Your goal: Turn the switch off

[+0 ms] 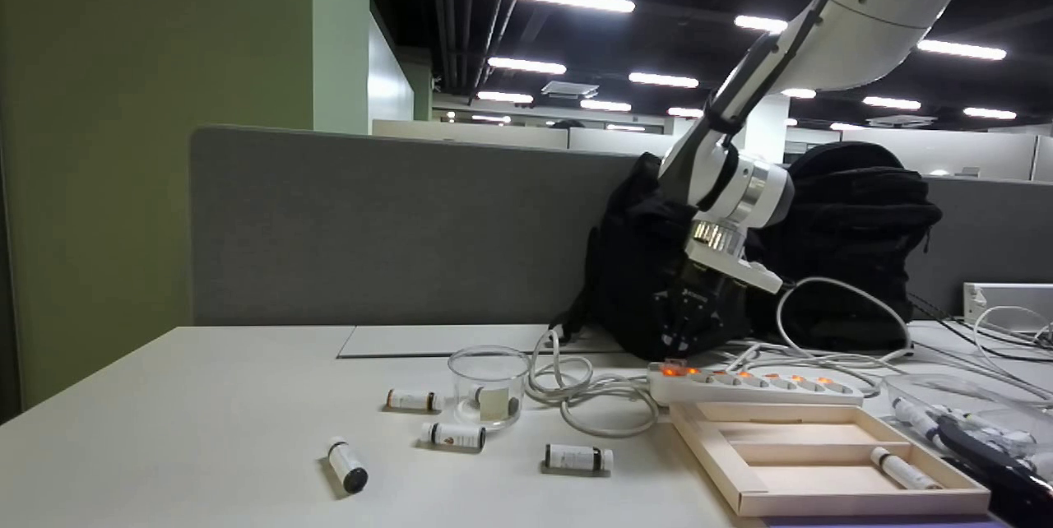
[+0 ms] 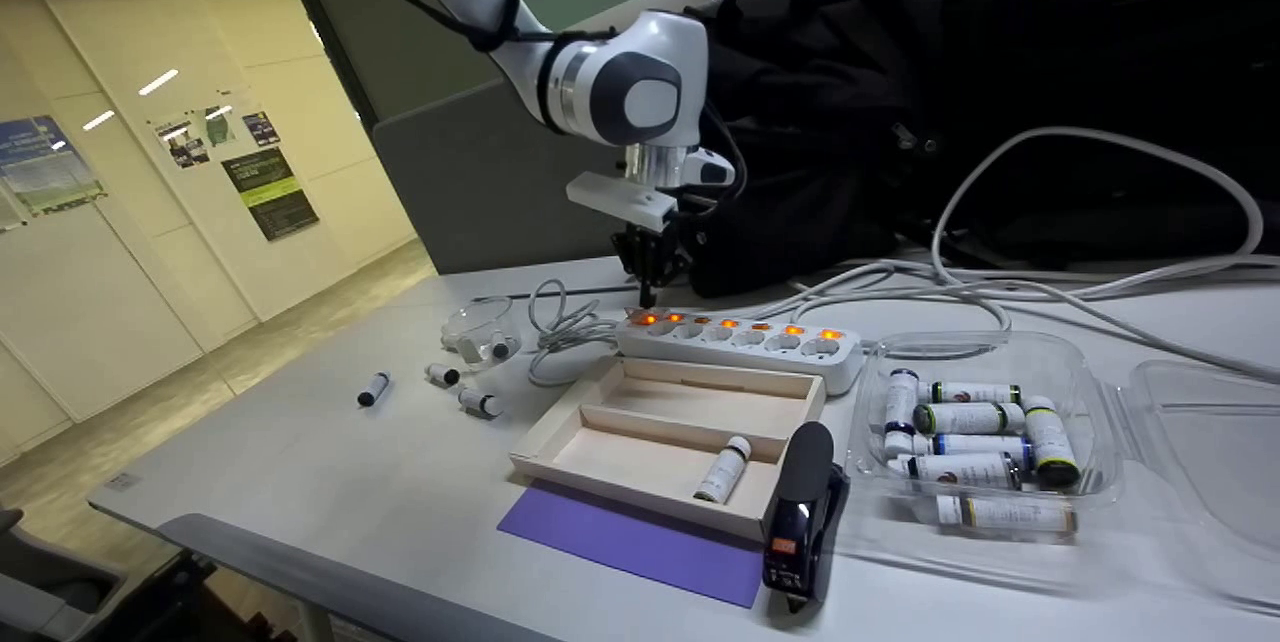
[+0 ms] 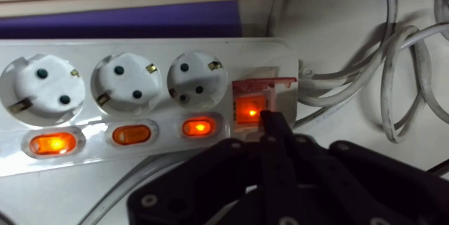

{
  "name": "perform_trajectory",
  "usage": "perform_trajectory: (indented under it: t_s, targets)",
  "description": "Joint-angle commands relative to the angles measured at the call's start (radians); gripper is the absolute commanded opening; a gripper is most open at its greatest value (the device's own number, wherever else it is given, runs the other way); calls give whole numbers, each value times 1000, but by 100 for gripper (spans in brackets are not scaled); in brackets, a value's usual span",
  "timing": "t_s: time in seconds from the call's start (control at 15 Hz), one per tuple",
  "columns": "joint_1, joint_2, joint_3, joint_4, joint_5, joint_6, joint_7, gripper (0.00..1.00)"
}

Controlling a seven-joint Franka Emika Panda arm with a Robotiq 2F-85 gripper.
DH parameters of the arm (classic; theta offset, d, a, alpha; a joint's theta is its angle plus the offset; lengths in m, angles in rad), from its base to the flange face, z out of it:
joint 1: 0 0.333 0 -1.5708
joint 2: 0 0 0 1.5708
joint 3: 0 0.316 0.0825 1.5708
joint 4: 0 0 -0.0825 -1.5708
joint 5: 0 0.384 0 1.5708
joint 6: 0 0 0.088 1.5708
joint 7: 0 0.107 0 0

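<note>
Standing largest before me: one white table (image 1: 206, 429). Along its back, one grey partition (image 1: 395, 224). One white robot arm (image 1: 872, 26), angled down above the table. One wall poster (image 2: 270, 192), dark with a yellow-green band, lettering too small to read. Two black backpacks (image 1: 855, 224) before the partition. One wooden tray (image 1: 864, 505), two compartments, one white-labelled vial (image 2: 725, 470) lying inside. One clear plastic box (image 2: 980, 354) holding further vials (image 2: 968, 419), labels white, print illegible from here. One white power strip (image 3: 161, 49), between tray and backpacks. One black gripper (image 3: 272, 121), fingers closed together, tips over the edge of the rocker switch (image 3: 250, 109); whether they touch it, I cannot tell. One black device (image 2: 805, 512), small orange label, text unreadable. One clear round container (image 1: 489, 352), four loose vials (image 1: 578, 458) near it, white labels, print too fine. Smallest, the switch itself: red-orange, glowing, at the strip's end where white cables (image 3: 328, 76) leave, beside a red-tinted flap (image 3: 259, 82).
</note>
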Motion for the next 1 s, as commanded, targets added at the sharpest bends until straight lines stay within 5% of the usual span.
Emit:
perform_trajectory:
  t_s: [0.0,0.93]
  targets:
    - [-2,-51,-5,-36,-14,-14,29,0]
    - [19,-48,-28,-76,-56,7,42,0]
